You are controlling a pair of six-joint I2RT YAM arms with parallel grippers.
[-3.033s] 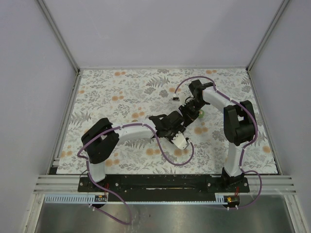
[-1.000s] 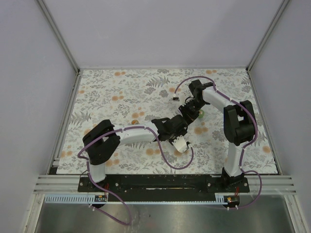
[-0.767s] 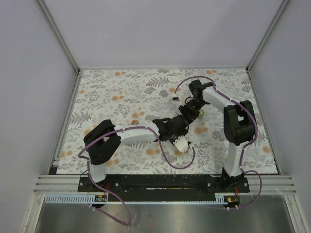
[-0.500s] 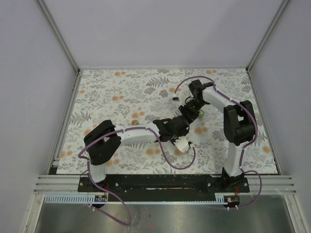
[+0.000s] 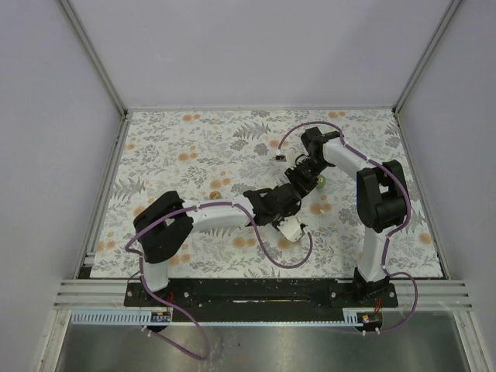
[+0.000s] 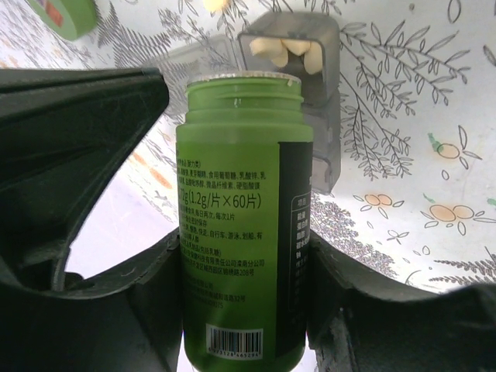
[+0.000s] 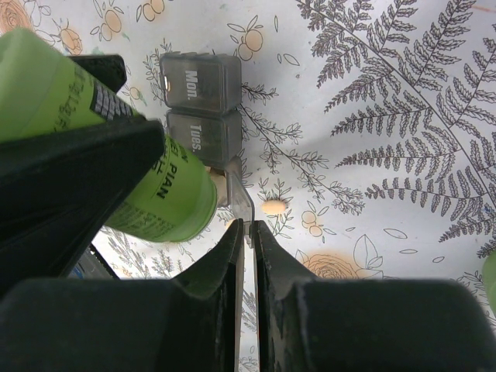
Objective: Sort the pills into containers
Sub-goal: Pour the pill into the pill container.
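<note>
My left gripper [image 6: 244, 263] is shut on an uncapped green pill bottle [image 6: 240, 178], tipped with its mouth at an open compartment of the grey pill organizer [image 6: 325, 116]; pale pills [image 6: 288, 51] lie in that compartment. My right gripper [image 7: 246, 229] is shut on that compartment's raised clear lid [image 7: 241, 195]. The right wrist view shows the bottle [image 7: 147, 182], the closed "Mon." and "Tues." compartments [image 7: 200, 81] and one loose pill [image 7: 272, 207] on the cloth. From above, both grippers meet mid-table, left [image 5: 284, 203] and right [image 5: 299, 175].
The bottle's green cap [image 6: 66, 15] lies on the floral cloth beside the organizer, also visible from above [image 5: 321, 183]. The arms meet close together mid-table. Grey walls enclose the table [image 5: 194, 147] on three sides.
My left arm has turned a little with the bottle, almost in place. The right arm has held still on the lid.
</note>
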